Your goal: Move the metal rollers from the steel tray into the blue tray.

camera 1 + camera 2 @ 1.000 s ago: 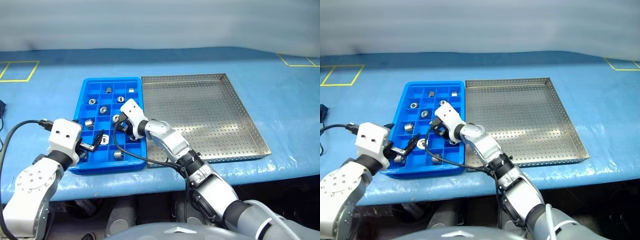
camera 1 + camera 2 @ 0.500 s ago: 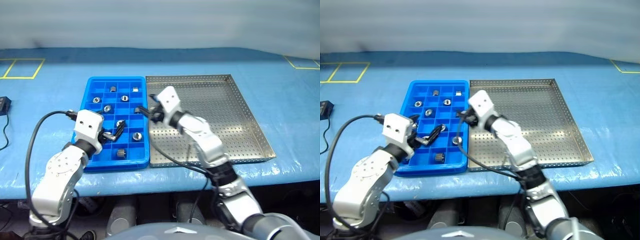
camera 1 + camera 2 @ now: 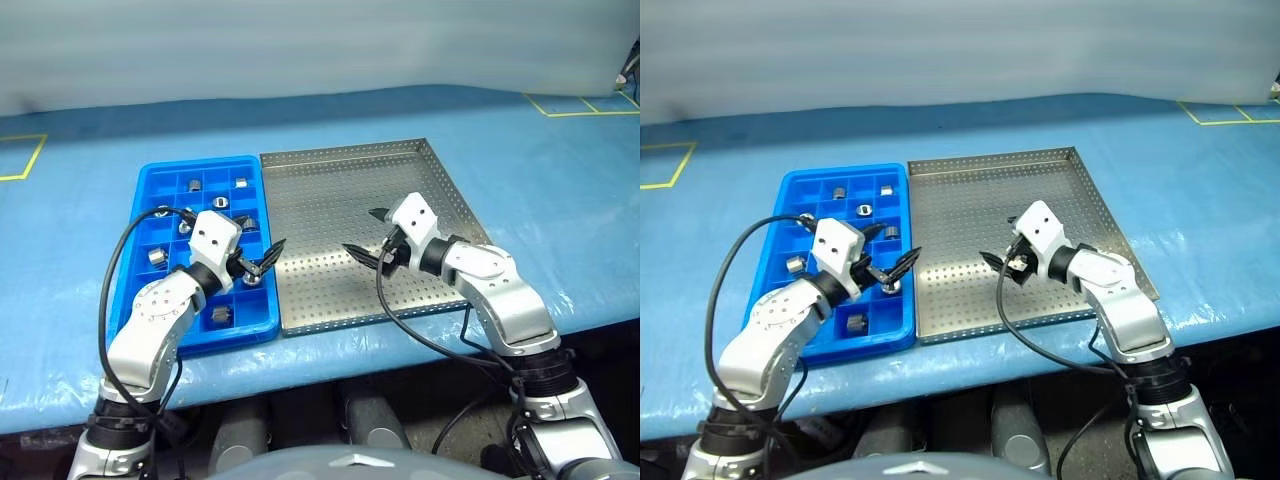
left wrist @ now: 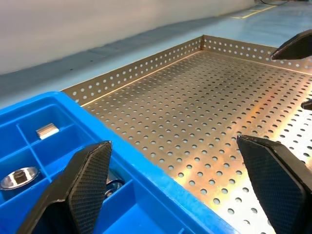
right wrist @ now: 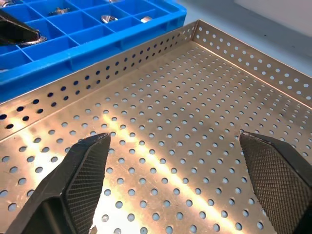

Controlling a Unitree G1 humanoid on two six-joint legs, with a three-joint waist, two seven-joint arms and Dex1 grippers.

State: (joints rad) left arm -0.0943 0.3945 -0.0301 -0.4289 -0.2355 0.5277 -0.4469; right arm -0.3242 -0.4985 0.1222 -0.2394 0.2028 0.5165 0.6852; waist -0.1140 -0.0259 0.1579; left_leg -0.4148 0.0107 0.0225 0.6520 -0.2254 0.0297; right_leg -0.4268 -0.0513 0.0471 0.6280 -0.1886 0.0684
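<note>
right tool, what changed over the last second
The right tool left the blue tray, swung across to the steel tray, and now hangs open and empty over its floor; no roller shows between the fingers. The left tool shifted toward the seam between the trays, still open. The rollers stayed in their cells, and the trays lie side by side as before.

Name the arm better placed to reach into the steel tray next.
Right. The right pincer hangs open over the steel tray's perforated floor. The left pincer, also open, sits over the blue tray's edge, beside the metal rollers.
</note>
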